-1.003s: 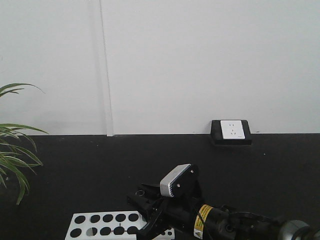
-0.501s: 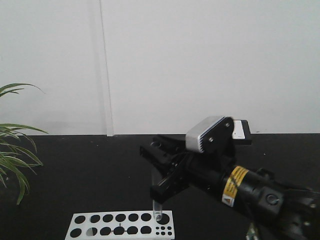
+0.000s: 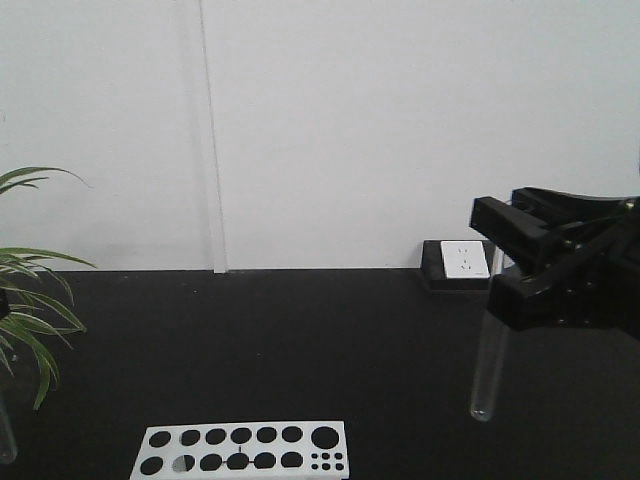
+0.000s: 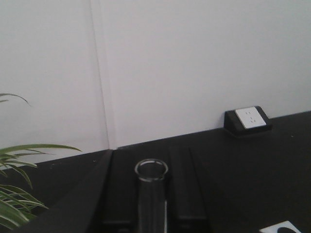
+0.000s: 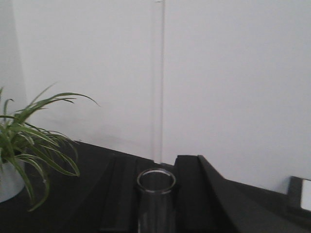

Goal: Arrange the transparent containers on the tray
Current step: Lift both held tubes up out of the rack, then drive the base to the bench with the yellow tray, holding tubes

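Over the black surface, the right tool clamped a test tube hanging upright; the left tool gripped a second tube.

The right gripper clamps a test tube upright (rounded bottom hanging free), well apart from the white rack. A second test tube shows partly at the left edge, below the plant.

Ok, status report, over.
Left end effector shut on left tube. Right end effector shut on right tube. Tray in view: rack below, apart.
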